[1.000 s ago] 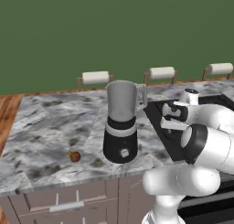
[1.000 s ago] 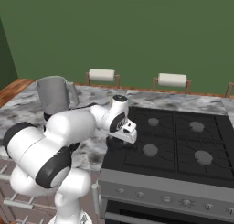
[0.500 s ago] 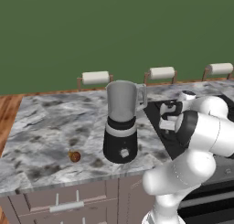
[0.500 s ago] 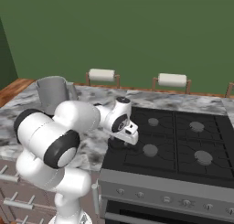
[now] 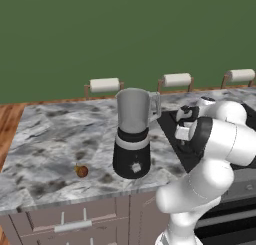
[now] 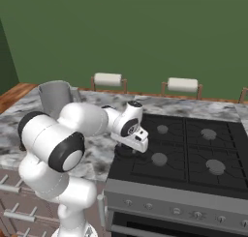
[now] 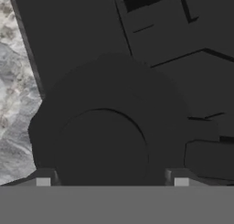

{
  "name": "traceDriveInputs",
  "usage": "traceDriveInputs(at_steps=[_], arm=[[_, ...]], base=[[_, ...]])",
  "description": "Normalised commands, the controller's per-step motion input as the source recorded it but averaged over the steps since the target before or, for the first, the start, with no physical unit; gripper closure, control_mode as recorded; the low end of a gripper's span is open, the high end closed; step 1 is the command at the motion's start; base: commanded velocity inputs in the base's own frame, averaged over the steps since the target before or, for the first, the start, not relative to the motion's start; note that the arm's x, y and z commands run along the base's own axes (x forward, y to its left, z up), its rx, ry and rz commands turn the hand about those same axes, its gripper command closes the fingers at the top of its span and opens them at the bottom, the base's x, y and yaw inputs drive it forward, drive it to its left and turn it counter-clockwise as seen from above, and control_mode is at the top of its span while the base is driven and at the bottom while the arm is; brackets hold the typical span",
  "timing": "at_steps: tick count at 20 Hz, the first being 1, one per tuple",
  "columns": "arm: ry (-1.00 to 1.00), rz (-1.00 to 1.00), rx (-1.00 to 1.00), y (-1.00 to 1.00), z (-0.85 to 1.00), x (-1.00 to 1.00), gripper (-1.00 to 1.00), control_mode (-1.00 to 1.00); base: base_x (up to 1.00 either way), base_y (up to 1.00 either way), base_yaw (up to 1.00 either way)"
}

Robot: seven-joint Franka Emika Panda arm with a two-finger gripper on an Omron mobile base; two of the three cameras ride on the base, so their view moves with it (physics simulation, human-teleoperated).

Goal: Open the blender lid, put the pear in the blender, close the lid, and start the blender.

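— Where is the blender lid (image 7: 109, 131)?

— Off the blender (image 5: 132, 134), lying flat on the stove (image 6: 193, 149) at its edge nearest the blender, just beside the marble surface (image 5: 55, 134).

— And the pincer (image 7: 112, 182)?

— Right over the lid, fingertips (image 7: 43, 181) apart, one on each side of the raised knob, clamped on nothing.

— The pear (image 5: 82, 171)?

— On the surface, near the blender's black base, on the side away from the stove. The jar stands uncovered.

You get no readable text, labels, brands or numbers anywhere: blender (image 5: 132, 134), stove (image 6: 193, 154), table (image 5: 55, 134) all unmarked.
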Motion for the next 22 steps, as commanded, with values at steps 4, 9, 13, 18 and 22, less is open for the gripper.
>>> traceDriveInputs(at_steps=[4,9,13,18,22], arm=[[-0.02,0.0,0.0,0.0,0.31,-0.13,-1.0,-1.0],[-0.11,0.0,0.0,0.0,0.68,-0.2,-1.0,-1.0],[-0.19,0.0,0.0,0.0,0.91,-0.32,-1.0,-1.0],[-0.18,0.0,-0.03,0.34,0.88,-0.86,-1.0,-1.0],[-0.09,0.0,-0.12,0.78,0.84,-0.91,-1.0,-1.0]], base=[[0.0,0.0,0.0],[0.0,0.0,0.0],[0.0,0.0,0.0],[0.0,0.0,0.0],[0.0,0.0,0.0]])
